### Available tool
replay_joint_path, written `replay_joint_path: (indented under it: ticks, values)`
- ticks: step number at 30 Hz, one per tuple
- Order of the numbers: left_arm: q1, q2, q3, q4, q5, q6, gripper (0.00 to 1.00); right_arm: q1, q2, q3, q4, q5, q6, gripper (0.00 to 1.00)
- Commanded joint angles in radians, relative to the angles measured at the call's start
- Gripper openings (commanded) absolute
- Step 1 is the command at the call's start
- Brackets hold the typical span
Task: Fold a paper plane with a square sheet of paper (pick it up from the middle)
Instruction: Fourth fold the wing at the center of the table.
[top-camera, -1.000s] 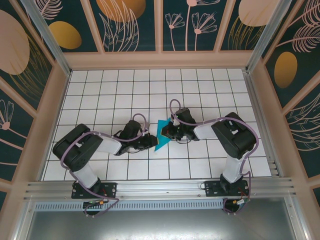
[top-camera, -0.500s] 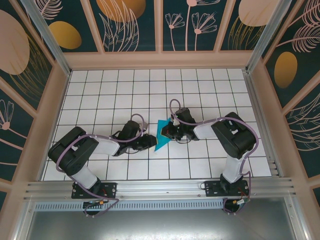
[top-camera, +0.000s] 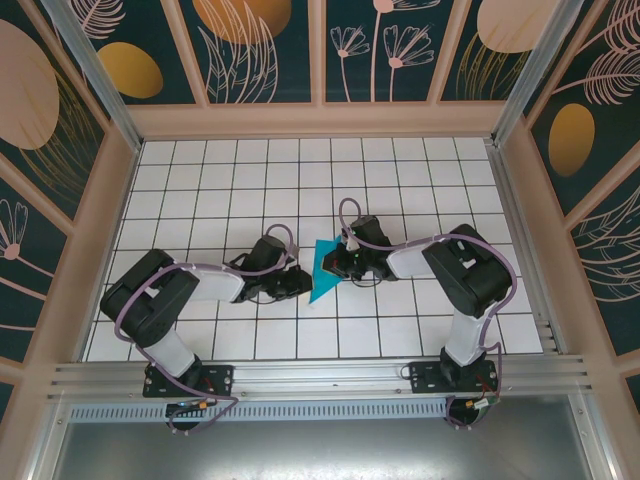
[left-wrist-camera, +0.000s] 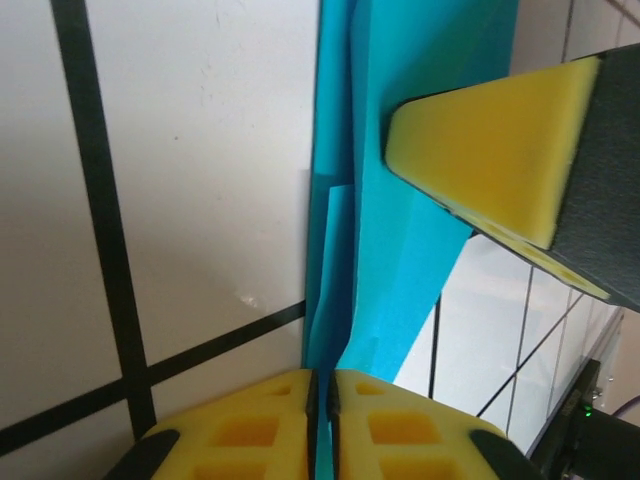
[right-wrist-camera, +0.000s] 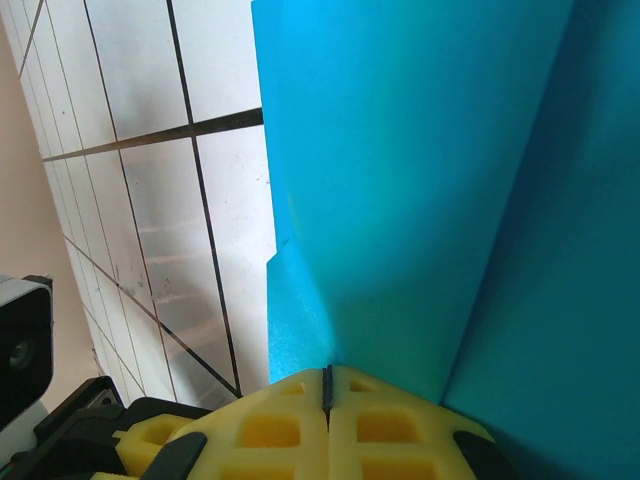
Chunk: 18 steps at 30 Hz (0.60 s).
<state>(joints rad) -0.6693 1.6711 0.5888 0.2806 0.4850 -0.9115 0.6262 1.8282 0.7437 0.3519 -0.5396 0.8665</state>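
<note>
White tiles with dark grout lines cover the counter (top-camera: 200, 180), boxed in by floral wall panels (top-camera: 260, 50). At the near edge, a metal rail (top-camera: 320, 375) carries both arm bases, and both arms reach toward the middle of the counter.

There the teal paper (top-camera: 319, 268) lies partly folded into a narrow wedge, its tip aimed at about 7 o'clock. The left fingers (top-camera: 298, 285) sit at its 8 o'clock. In the left wrist view they are clenched on the paper's (left-wrist-camera: 400, 260) layered edge, which runs straight into the seam between the yellow pads (left-wrist-camera: 285, 420). The right fingers (top-camera: 334, 263) sit over its middle. In the right wrist view they are likewise pinched shut (right-wrist-camera: 295, 420), with the sheet (right-wrist-camera: 420, 180) rising from between them.

This looks like a mid-fold crease being set. To do it well, one pinch should anchor while the other slides along the fold line. Both should stay low to the tiles and pull evenly, because thin paper tears or skews under a twist. The stacked edges should be flush before either pinch lets go.
</note>
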Motion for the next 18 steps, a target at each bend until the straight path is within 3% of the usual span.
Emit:
replay_joint_path:
  ticks: [1,8,18]
  values:
    - [-0.015,0.079,0.030,-0.145,-0.088,0.057,0.11,-0.006,0.029,0.010,-0.057,0.045,-0.018,0.06]
    - [-0.032,0.086,0.036,-0.205,-0.105,0.080,0.09,-0.006,0.034,0.014,-0.067,0.052,-0.016,0.06]
    - [-0.036,-0.092,0.037,-0.199,-0.116,0.065,0.23,-0.006,0.032,0.014,-0.083,0.062,-0.021,0.06]
